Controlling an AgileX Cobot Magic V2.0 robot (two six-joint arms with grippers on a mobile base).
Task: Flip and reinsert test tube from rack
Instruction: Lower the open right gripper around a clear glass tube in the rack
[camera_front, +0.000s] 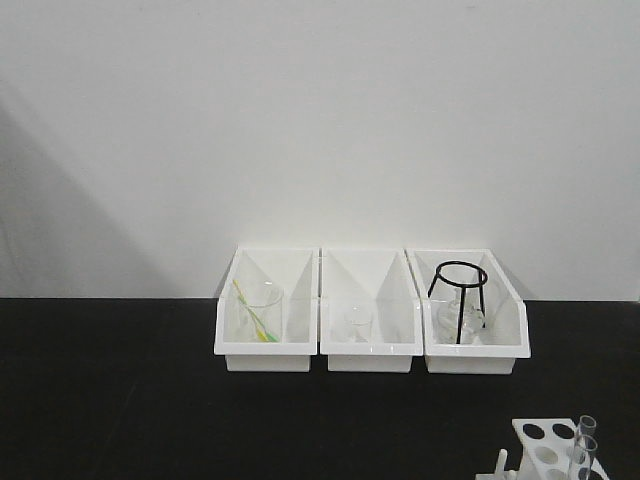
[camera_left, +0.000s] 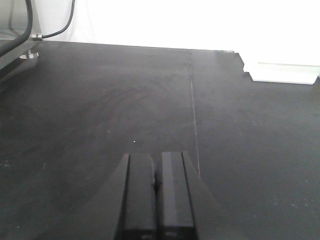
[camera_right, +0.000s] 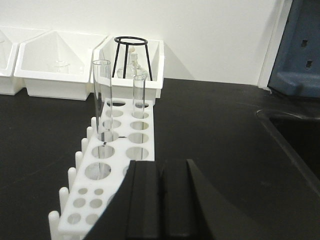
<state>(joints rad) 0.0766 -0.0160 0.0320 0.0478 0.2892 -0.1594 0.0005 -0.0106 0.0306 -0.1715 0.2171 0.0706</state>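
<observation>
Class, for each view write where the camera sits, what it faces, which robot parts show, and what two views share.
Front: at the table's near side, facing the wall across three bins; no robot part shows.
Left wrist: on the left arm, looking along the table past the shut left pincer.
Right wrist: on the right arm, looking over the shut right pincer at the rack and two tubes.
Shared: front and right wrist views both show the rack.

Open tabletop (camera_right: 215, 135) beside rack (camera_right: 122, 150); two tall tubes (camera_right: 101, 95) upright in its holes.
</observation>
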